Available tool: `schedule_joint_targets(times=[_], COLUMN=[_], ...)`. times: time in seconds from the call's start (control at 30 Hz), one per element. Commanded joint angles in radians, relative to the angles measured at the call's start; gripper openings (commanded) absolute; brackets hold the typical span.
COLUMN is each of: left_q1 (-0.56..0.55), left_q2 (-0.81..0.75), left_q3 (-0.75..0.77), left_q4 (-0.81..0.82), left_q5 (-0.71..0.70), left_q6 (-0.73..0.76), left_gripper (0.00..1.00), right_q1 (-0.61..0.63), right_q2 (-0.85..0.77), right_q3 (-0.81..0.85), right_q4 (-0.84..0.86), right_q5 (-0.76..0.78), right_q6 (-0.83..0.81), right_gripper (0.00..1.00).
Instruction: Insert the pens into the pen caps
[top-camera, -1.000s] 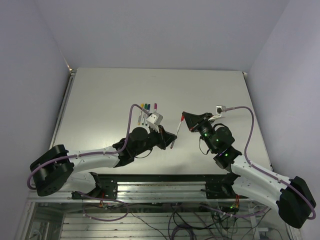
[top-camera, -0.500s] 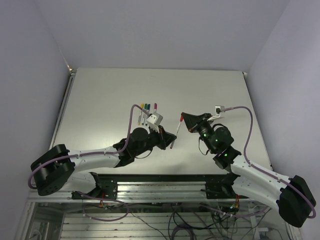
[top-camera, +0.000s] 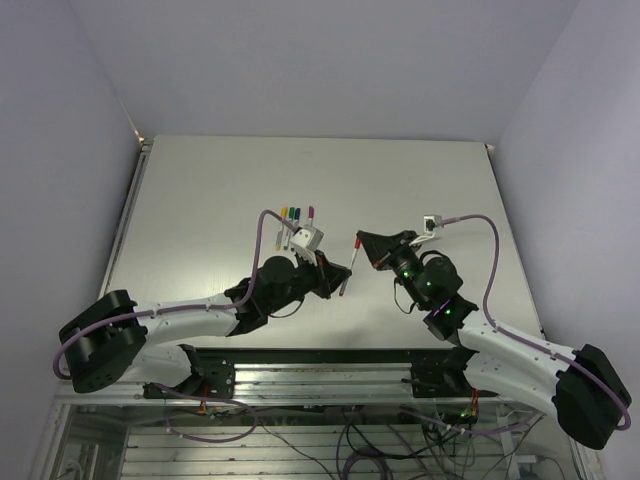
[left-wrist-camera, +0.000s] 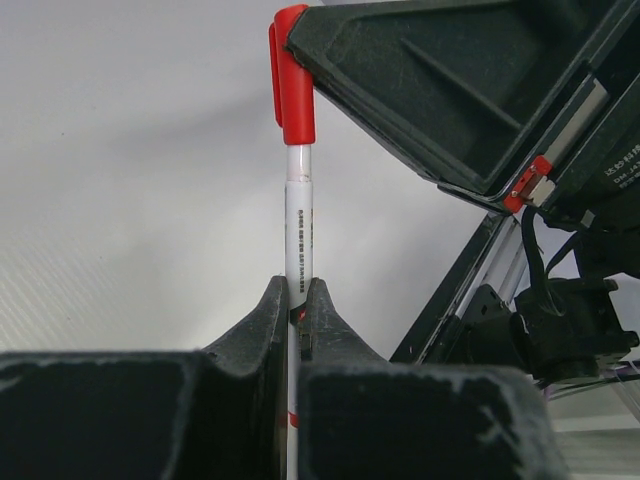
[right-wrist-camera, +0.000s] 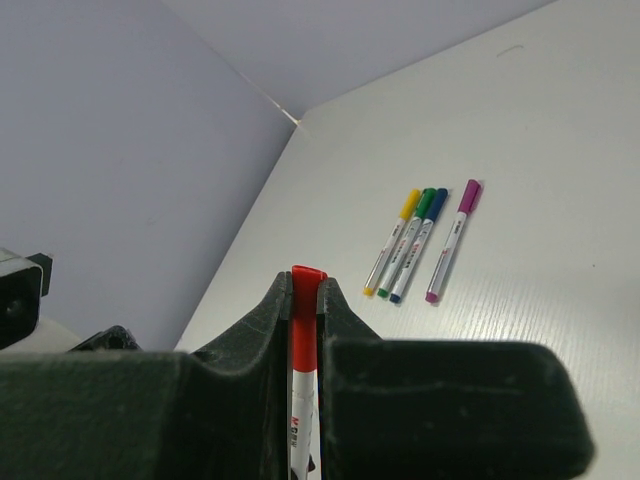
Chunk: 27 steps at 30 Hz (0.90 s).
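Pale grey table (top-camera: 200, 200), enclosed by lilac walls (top-camera: 60, 100), carries the work. Above its middle, a thin white pen barrel (left-wrist-camera: 299, 215) is pinched by the left gripper (left-wrist-camera: 297, 300), and the stubby red plastic cap (left-wrist-camera: 293, 85) on the barrel's end is pinched by the right gripper (right-wrist-camera: 303, 290). Four other capped pens (right-wrist-camera: 410, 243), yellow, green, blue and purple, are laid side by side farther back on the table. For a sound seating, cap and barrel should be kept on one axis and pressed straight together, with no sideways bending. Whether the cap is fully home cannot be told. The tip is hidden inside it, and the barrel's lower end is cut off behind the left gripper.
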Motion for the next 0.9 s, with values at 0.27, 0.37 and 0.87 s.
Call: schedule_joint_targets(times=[0.27,0.37,0.87], left_q1=[0.002,0.003,0.063], left_q2=[0.017,0.015,0.019], left_q3=[0.024,0.046,0.126], left_q4=[0.099,0.097,0.077], left_q5=[-0.091,-0.115,-0.193], left_q6=[0.024,0.046,0.098], left_gripper=[0.07,0.07,0.07], right_q1=[0.040,0.062,0.159], right_q2=[0.064,0.077,0.166], right_q3=[0.016,0.024,0.085], right_q4=[-0.089,-0.134,-0.305], right_q5=[-0.088,-0.072,-0.010], right_q6=[0.003,-0.010,-0.037], right_gripper=[0.00,0.00,0.00])
